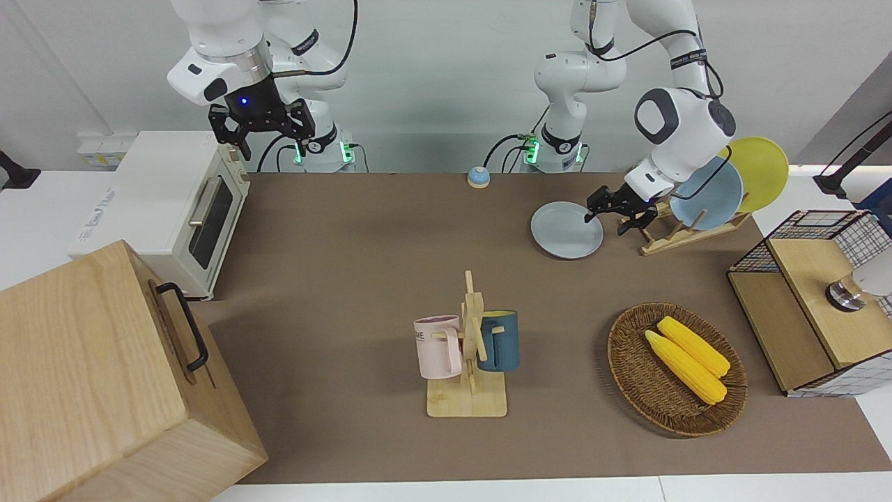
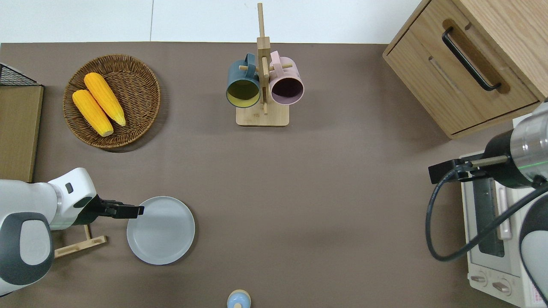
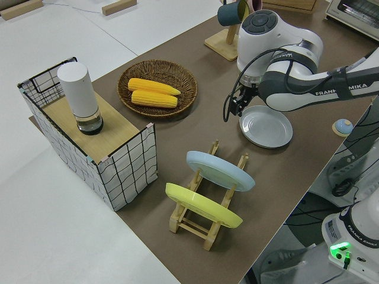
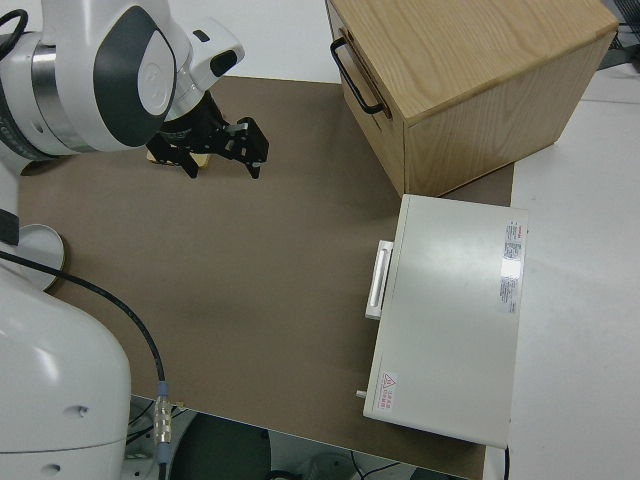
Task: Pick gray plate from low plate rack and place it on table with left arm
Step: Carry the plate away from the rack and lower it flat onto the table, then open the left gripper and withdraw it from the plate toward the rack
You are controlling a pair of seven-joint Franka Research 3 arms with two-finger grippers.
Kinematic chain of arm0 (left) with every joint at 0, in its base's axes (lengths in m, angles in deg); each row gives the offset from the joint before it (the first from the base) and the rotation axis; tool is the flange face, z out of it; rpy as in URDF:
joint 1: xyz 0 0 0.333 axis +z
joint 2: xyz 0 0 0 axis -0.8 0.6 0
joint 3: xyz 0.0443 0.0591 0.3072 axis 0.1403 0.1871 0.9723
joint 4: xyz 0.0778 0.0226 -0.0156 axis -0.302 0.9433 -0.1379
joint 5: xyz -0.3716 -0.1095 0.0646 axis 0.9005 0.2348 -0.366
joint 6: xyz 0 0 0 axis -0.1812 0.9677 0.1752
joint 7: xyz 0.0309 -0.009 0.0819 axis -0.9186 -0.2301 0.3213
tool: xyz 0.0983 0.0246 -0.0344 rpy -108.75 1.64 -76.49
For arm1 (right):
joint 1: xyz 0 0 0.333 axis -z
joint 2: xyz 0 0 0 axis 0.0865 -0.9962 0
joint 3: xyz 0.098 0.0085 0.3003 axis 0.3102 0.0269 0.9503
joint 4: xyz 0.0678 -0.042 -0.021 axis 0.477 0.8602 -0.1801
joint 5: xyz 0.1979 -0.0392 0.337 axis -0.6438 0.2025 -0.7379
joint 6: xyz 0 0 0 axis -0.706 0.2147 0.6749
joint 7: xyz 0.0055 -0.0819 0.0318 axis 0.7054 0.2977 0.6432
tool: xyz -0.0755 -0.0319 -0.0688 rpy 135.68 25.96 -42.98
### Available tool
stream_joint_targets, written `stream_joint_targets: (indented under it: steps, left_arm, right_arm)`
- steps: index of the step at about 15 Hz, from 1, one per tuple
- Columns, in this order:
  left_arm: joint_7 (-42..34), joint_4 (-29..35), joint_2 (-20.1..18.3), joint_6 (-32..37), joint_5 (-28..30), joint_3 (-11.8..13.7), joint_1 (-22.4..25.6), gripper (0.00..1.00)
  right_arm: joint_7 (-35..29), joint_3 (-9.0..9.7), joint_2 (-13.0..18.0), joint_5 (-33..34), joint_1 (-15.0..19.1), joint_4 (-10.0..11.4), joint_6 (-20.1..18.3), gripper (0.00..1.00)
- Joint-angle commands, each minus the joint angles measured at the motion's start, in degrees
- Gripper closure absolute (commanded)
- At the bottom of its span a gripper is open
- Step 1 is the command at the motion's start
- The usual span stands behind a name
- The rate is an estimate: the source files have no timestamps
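Observation:
The gray plate (image 1: 566, 231) lies flat on the brown table (image 1: 362, 279), beside the low plate rack (image 1: 672, 233) on the side toward the table's middle. It also shows in the overhead view (image 2: 162, 231) and the left side view (image 3: 267, 127). My left gripper (image 1: 613, 213) is open and holds nothing. It hangs low over the plate's rim on the rack's side (image 2: 136, 210). The rack (image 3: 198, 222) holds a sky-blue plate (image 1: 707, 194) and a yellow plate (image 1: 759, 167). My right arm is parked, its gripper (image 1: 259, 129) open.
A mug stand (image 1: 470, 348) with two mugs stands mid-table. A wicker basket (image 1: 631, 380) holds two corn cobs. A wire crate (image 1: 815, 300) sits at the left arm's end. A toaster oven (image 1: 174, 209) and wooden cabinet (image 1: 97, 376) sit at the right arm's end. A small bell (image 1: 478, 177) lies near the bases.

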Motion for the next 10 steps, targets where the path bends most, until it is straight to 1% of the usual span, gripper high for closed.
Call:
stream_joint_targets:
  steps: [1,5,8,10]
  left_arm:
    - [3.13,-3.86,-0.99,0.99,-4.83,0.09,0.09,0.00]
    - [11.91,-9.04,-1.43,2.83,-9.92,-0.17,-0.26,0.00]
    - [17.28,-17.37,-0.81,11.16,-14.23,-0.52,-0.18,0.00]
    - [19.05,-22.74,-0.55,16.79,-14.77,-0.09,0.00,0.00]
  right_arm:
    - [0.08,0.32,0.14,-0.59,0.56,-0.35,-0.75,0.011]
    - [0.08,0.32,0.14,-0.59,0.56,-0.35,-0.75,0.011]
    - [0.08,0.32,0.14,-0.59,0.56,-0.35,-0.75,0.013]
    - [0.08,0.32,0.14,-0.59,0.56,-0.35,-0.75,0.011]
